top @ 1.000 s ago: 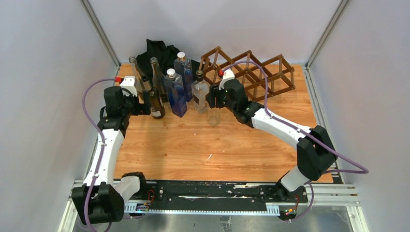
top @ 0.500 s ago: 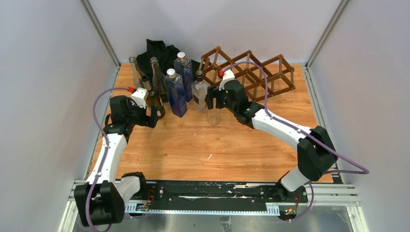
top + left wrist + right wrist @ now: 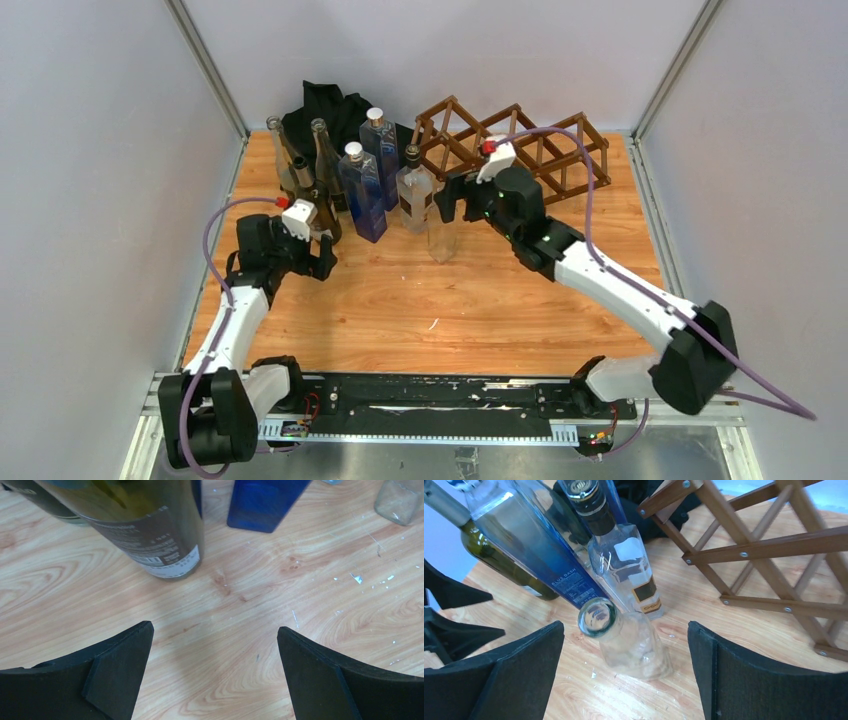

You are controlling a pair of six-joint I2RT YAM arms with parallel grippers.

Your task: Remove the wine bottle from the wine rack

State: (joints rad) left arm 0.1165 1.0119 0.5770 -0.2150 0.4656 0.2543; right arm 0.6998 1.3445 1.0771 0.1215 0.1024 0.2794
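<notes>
Your dark brown wooden wine rack (image 3: pixel 520 150), thin sticks screwed into open diamond cells, is sitting at the far right of the pale wood-grain table (image 3: pixel 420 300). The clear, round, uncapped glass wine bottle (image 3: pixel 634 655) is standing upright on the table just left of the rack, at the near edge of a cluster of bottles. Just behind it a square clear bottle (image 3: pixel 624 565) with a dark cap is standing, and to their left a tall blue glass bottle (image 3: pixel 539 555) and an olive-green bottle (image 3: pixel 150 535) with a brown paper label. Your right arm is stretching far and leftward, its right gripper (image 3: pixel 625 627) hovering over the wine bottle, matte black jaws spread wide on either side and touching nothing. Your left arm is bending low at the left, the left gripper (image 3: pixel 214 629) pointing down at bare wood near the olive-green bottle, jaws spread wide and holding nothing
</notes>
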